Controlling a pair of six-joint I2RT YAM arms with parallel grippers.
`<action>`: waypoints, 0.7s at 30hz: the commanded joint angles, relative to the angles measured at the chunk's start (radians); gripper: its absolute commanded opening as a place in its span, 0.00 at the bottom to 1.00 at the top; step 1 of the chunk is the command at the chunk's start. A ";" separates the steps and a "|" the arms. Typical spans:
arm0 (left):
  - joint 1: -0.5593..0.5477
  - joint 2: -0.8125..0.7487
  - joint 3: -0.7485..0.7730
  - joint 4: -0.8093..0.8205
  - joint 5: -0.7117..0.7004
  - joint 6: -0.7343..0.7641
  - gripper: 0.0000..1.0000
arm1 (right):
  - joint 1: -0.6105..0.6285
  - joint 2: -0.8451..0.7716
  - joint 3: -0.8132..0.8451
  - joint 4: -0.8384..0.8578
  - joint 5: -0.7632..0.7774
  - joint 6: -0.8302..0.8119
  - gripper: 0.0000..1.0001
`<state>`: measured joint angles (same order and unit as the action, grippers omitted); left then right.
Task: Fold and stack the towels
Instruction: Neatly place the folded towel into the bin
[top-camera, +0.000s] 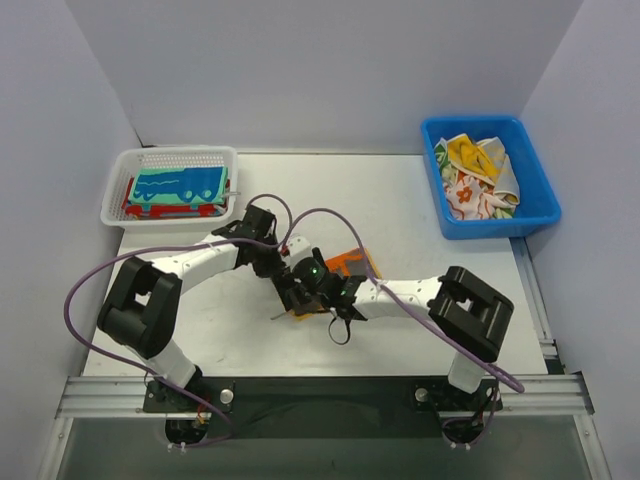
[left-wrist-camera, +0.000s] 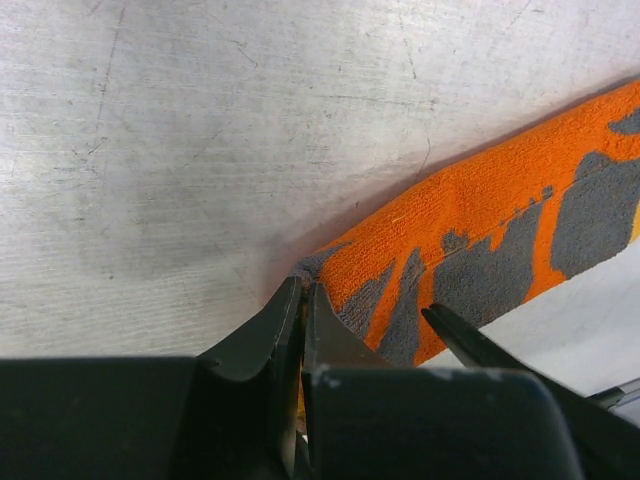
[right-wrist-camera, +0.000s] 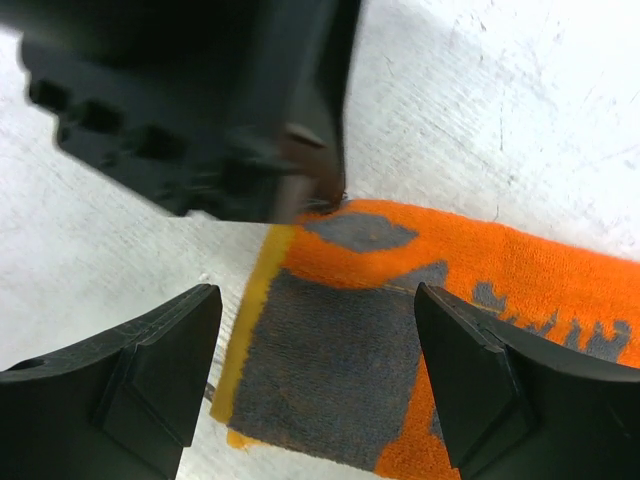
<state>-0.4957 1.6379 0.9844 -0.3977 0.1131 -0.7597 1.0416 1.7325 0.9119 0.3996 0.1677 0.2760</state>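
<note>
**Item 1.** Grey-and-orange towel (top-camera: 348, 265): lies flat on the surface (top-camera: 400, 200) at centre, partly hidden in the top view by the two arm ends. The wrist views show an orange band with grey lettering, a grey panel and a thin yellow edge.

**Item 2.** Left fingers (left-wrist-camera: 303, 305): pressed together, pinching one corner of the grey-and-orange towel at surface level. In the top view they sit at the towel's 10 o'clock end.

**Item 3.** Right fingers (right-wrist-camera: 165, 370): spread wide, one on each side of the towel's grey panel, above the cloth. Whether the tips touch the cloth cannot be told. The left fingers stand just beyond them at 12 o'clock in the right wrist view.

**Item 4.** White mesh basket (top-camera: 120, 170): at 10 o'clock on the surface. It holds folded towels, with a teal towel (top-camera: 178, 184) on top and a red-and-blue towel (top-camera: 150, 210) beneath.

**Item 5.** Blue bin (top-camera: 540, 205): at 2 o'clock. It holds crumpled towels, a yellow towel (top-camera: 468, 155) and a floral white towel (top-camera: 470, 195) among them.
</note>
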 joint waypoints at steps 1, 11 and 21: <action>-0.004 -0.036 0.059 -0.030 -0.001 -0.010 0.00 | 0.078 0.038 0.071 0.051 0.229 -0.158 0.79; -0.004 -0.021 0.092 -0.059 0.010 -0.018 0.00 | 0.196 0.218 0.203 0.001 0.476 -0.313 0.77; -0.003 -0.012 0.106 -0.059 0.011 -0.018 0.00 | 0.204 0.311 0.260 -0.099 0.618 -0.333 0.59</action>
<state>-0.4961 1.6382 1.0382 -0.4484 0.1135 -0.7746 1.2446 2.0224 1.1267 0.3721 0.6899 -0.0330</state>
